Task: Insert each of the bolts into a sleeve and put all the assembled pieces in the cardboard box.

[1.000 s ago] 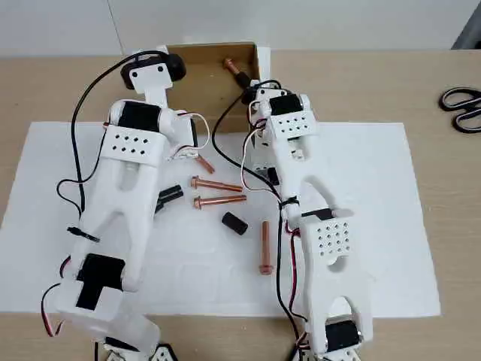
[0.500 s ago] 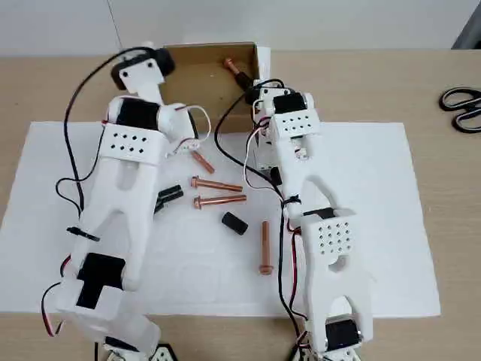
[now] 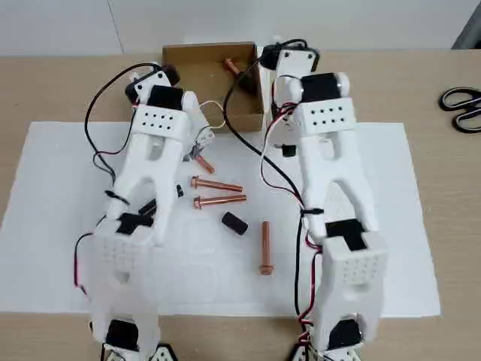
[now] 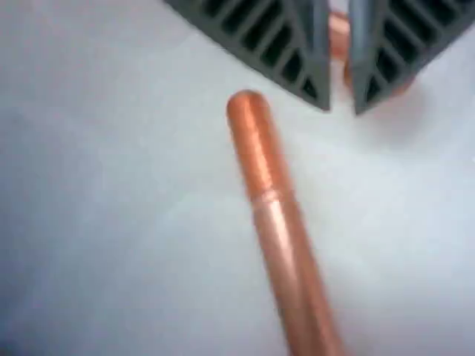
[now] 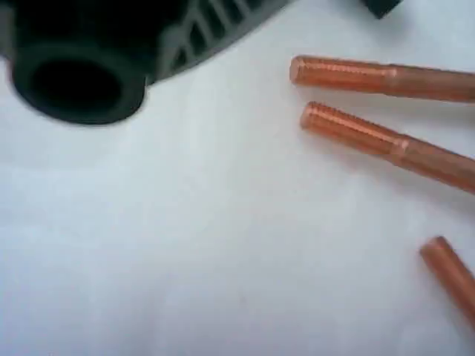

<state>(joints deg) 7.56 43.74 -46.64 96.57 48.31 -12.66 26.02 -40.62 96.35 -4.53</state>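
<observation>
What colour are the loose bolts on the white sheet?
The bolts are copper-coloured; clearest in the right wrist view.

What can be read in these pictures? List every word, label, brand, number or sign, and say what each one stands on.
None can be read.
No word, number, label or sign shows on the cardboard box, the bolts, the black sleeve, the white sheet, the scissors or the white arm shells.
The round holes in those shells are a pattern, not characters.

Copper bolts (image 3: 216,183) — blk sleeve (image 3: 234,223), wht paper (image 3: 391,226)
</observation>
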